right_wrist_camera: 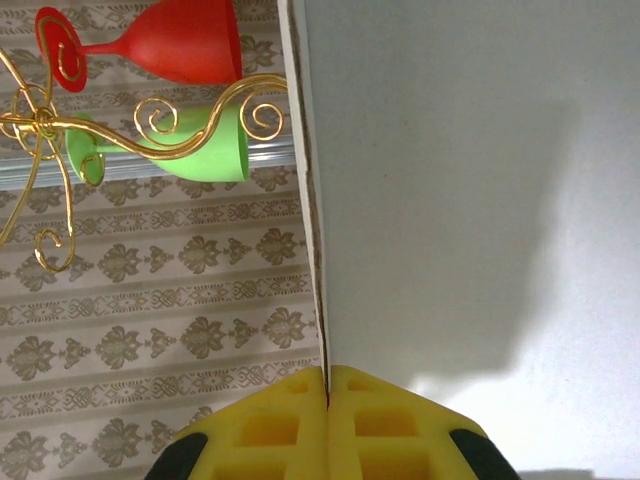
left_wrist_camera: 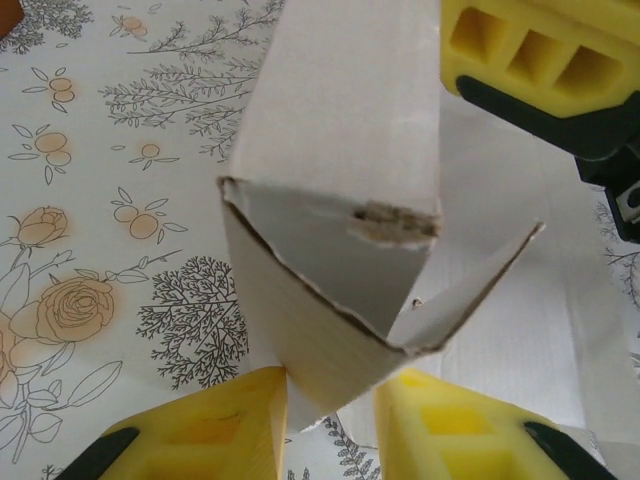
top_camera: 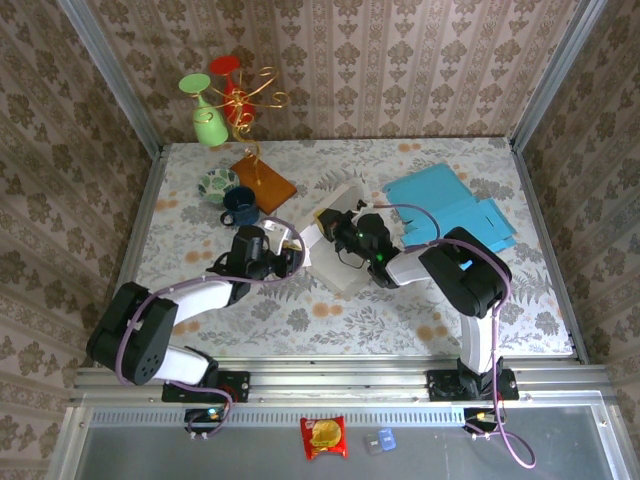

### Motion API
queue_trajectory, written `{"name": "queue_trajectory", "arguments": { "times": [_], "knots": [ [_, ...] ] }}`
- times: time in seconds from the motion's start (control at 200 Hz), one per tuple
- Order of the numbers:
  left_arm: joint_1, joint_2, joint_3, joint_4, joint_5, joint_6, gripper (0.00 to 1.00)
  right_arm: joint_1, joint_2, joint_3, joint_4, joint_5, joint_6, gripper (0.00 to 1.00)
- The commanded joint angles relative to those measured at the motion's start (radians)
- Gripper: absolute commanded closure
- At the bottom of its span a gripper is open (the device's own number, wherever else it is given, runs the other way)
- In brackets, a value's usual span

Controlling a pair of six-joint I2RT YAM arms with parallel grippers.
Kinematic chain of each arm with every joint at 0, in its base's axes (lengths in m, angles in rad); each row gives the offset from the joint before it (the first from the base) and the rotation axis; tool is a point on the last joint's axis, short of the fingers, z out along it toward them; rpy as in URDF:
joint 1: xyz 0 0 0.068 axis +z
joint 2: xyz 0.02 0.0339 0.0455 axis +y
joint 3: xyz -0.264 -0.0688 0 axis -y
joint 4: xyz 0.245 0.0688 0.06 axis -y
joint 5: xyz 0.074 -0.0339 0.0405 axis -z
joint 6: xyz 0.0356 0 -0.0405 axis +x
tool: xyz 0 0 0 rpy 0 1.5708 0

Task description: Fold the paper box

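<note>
While sideways, right gripper (right_wrist_camera: 326, 372) pinches box (right_wrist_camera: 450, 200)

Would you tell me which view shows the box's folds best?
Left wrist: the box shows its bent flaps and torn edge close up. Top view shows it small and partly hidden; right wrist shows one flat panel, seen edge-on.
</note>
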Motion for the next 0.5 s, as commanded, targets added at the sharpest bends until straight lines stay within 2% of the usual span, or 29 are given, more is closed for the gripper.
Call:
{"name": "queue_trajectory", "arguments": {
  "times": [0.0, 0.23, 0.495],
  "knots": [
    [-0.013, 0.021, 0.019, 0.064, -0.065, -0.026, 0.71, 0.007, 0.023, -0.033, 0.069, 0.046, 0.012, 1.00],
    [-0.057, 0.034, 0.020, 0.094, -0.181, -0.033, 0.73, 0.011, 0.025, -0.059, 0.092, 0.066, 0.011, 1.00],
    [-0.107, 0.063, 0.032, 0.111, -0.267, -0.054, 0.73, 0.029, 0.036, -0.076, 0.120, 0.122, 0.019, 1.00]
  ]
}}
